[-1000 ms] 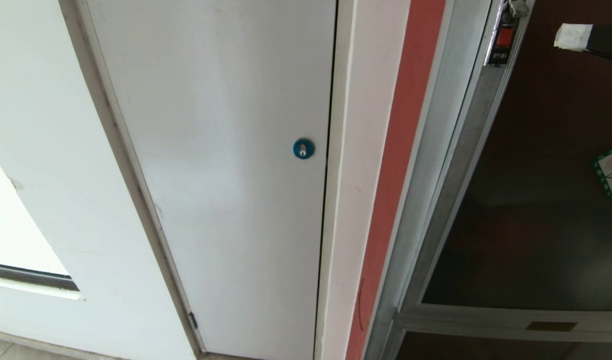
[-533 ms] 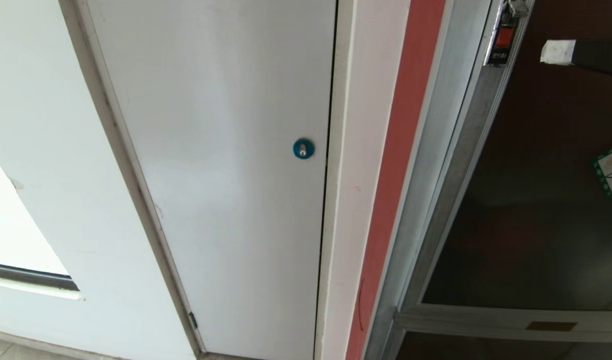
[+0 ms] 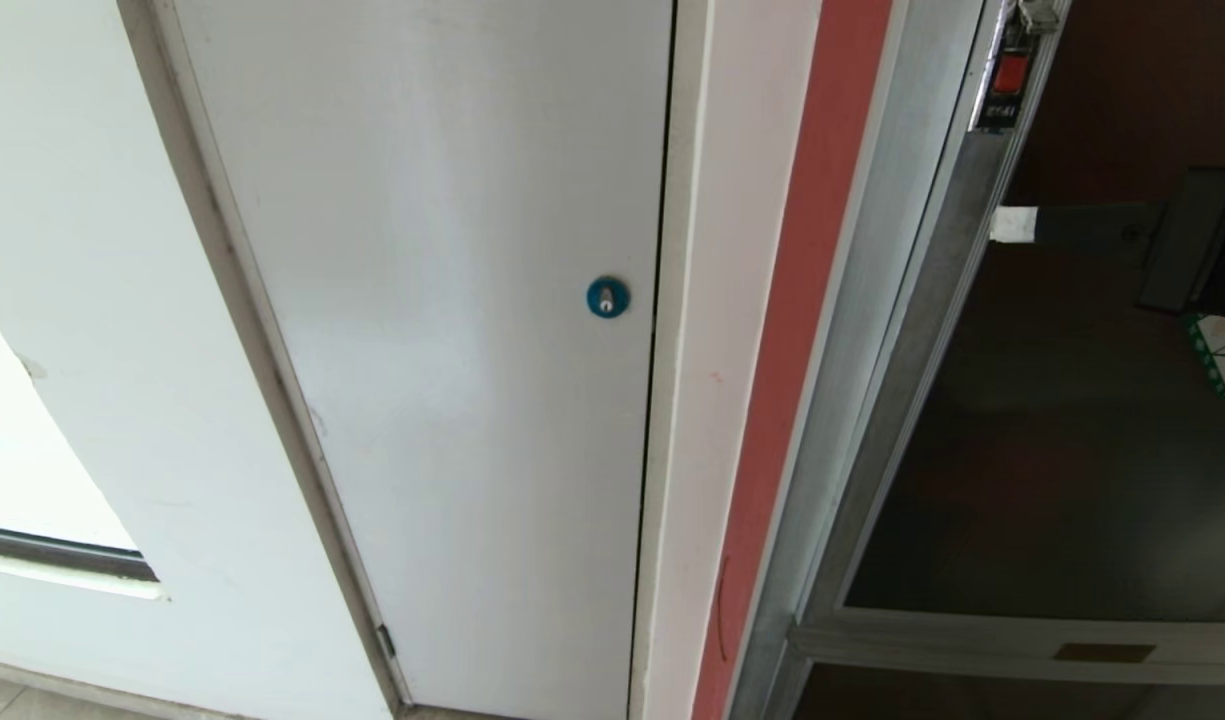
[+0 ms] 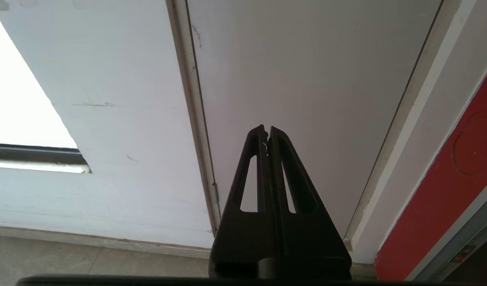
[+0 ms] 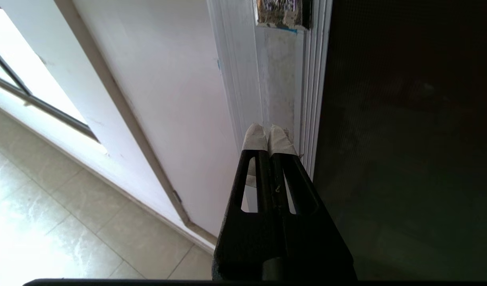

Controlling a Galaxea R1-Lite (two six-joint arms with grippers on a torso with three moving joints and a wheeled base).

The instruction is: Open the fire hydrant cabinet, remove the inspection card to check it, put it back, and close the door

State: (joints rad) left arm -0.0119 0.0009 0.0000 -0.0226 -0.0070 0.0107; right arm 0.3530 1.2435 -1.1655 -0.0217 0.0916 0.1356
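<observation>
Right claw (image 3: 1012, 224), tips pressed together, meets the door (image 3: 1072, 450) frame below the latch (image 3: 1010, 75), seemingly to pry.

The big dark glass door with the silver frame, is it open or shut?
Shut, it looks like. The dark tinted glass door with the silver aluminium frame lies flat in the cabinet; no red inside shows. The right tool, closed, sits at its frame edge.

Right gripper (image 3: 1012, 224) has dropped and slid left across the door (image 3: 1072, 450) glass: it was up near the top right corner, now its white-taped tips sit at the door's aluminium frame, below the red latch (image 3: 1010, 75). More of the arm shows now, partly covering the green-bordered sticker (image 3: 1224, 355).
</observation>
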